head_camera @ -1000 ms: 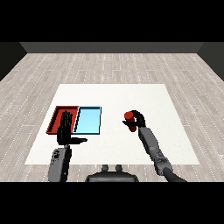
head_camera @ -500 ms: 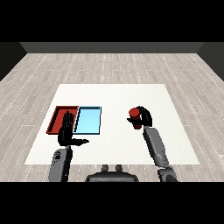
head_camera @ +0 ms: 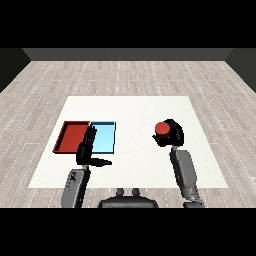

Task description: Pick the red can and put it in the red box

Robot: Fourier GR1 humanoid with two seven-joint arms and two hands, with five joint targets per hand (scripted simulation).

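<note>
My right hand (head_camera: 172,133) curls around the red can (head_camera: 162,129), at the right of the table (head_camera: 135,107), well apart from the red tray (head_camera: 71,136) at the left. My left hand (head_camera: 86,148) is spread. The pick looks done; carrying and placing are left.

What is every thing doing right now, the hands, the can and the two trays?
Right hand: curled round the red can.
Red can: upright, held in the right hand.
Left hand: open, fingers straight, holding nothing.
Red tray: lying on the table, no can inside.
Light blue tray: beside the red tray, no can inside.
</note>
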